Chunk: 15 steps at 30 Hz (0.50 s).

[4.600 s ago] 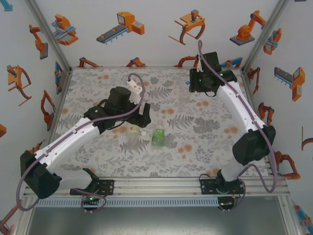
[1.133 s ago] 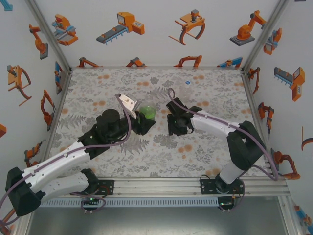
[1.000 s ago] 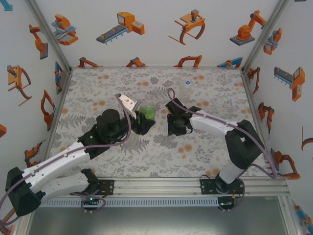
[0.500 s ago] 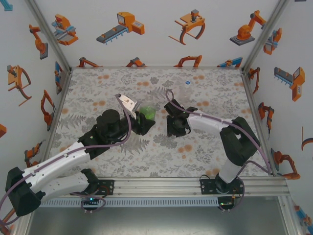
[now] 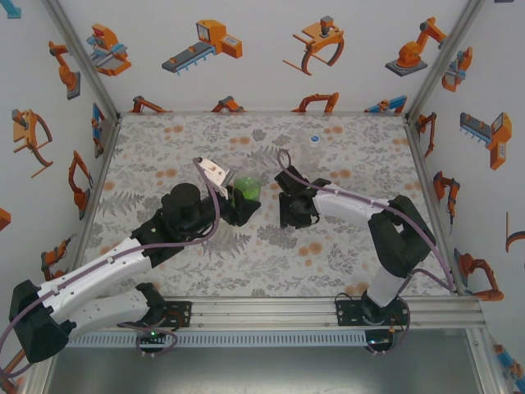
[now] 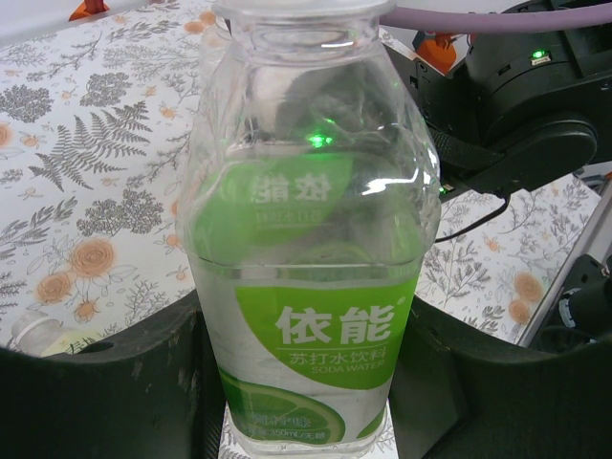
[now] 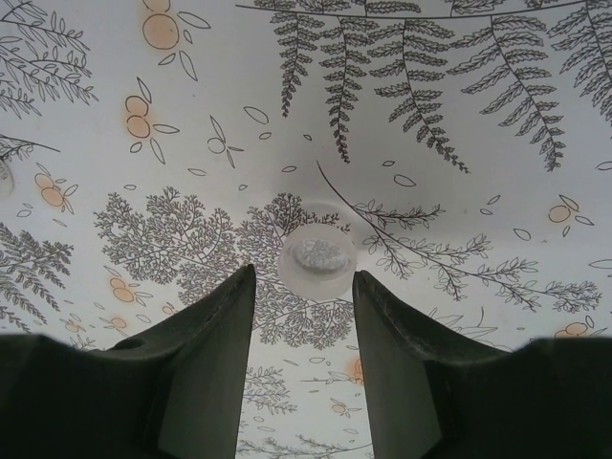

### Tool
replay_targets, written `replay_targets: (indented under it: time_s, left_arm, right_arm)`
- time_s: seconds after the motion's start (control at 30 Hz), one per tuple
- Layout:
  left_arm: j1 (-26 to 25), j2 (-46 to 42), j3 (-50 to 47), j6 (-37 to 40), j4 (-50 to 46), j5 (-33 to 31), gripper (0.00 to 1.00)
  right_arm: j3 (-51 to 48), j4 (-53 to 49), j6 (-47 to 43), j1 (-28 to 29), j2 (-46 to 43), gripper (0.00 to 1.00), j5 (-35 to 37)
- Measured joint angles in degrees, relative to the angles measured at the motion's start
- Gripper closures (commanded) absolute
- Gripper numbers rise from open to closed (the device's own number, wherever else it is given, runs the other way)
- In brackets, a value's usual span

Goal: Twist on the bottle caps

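My left gripper (image 6: pixel 308 402) is shut on the lower body of the green-labelled bottle (image 6: pixel 306 220), which is held upright above the cloth. In the top view this bottle (image 5: pixel 248 189) is at mid-table with the left gripper (image 5: pixel 243 205) at its near side. My right gripper (image 7: pixel 304 275) points down at the cloth, open, and a pale round bottle cap (image 7: pixel 317 258) lies flat just beyond its two tips, touching neither. In the top view the right gripper (image 5: pixel 294 212) is a little right of the bottle. An unlabelled clear bottle (image 5: pixel 312 153) with a blue cap (image 5: pixel 316 138) stands further back.
The right arm's dark wrist (image 6: pixel 535 115) is close behind the held bottle. A small clear item with a pale yellow part (image 6: pixel 38 333) lies low on the left beside my left finger. The floral cloth (image 5: pixel 164 148) stretches to the metal frame posts at the sides.
The left arm lifted the green-labelled bottle off the cloth and holds it still. The right arm came from the back right to mid-table; in the last second it edged left.
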Motion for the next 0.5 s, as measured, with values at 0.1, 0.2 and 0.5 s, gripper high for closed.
replay_targets:
  time_s: [0.1,0.2,0.5]
  left_arm:
    - [0.2,0.0,0.0,0.0,0.0,0.0,1.00]
    - [0.2,0.0,0.0,0.0,0.1,0.0,1.00]
    - [0.3,0.0,0.0,0.0,0.1,0.0,1.00]
  right_arm:
    - [0.2,0.0,0.0,0.0,0.0,0.55,0.0]
    - [0.2,0.0,0.0,0.0,0.1,0.55,0.0]
    - [0.2,0.0,-0.3,0.0,1.1,0.55,0.0]
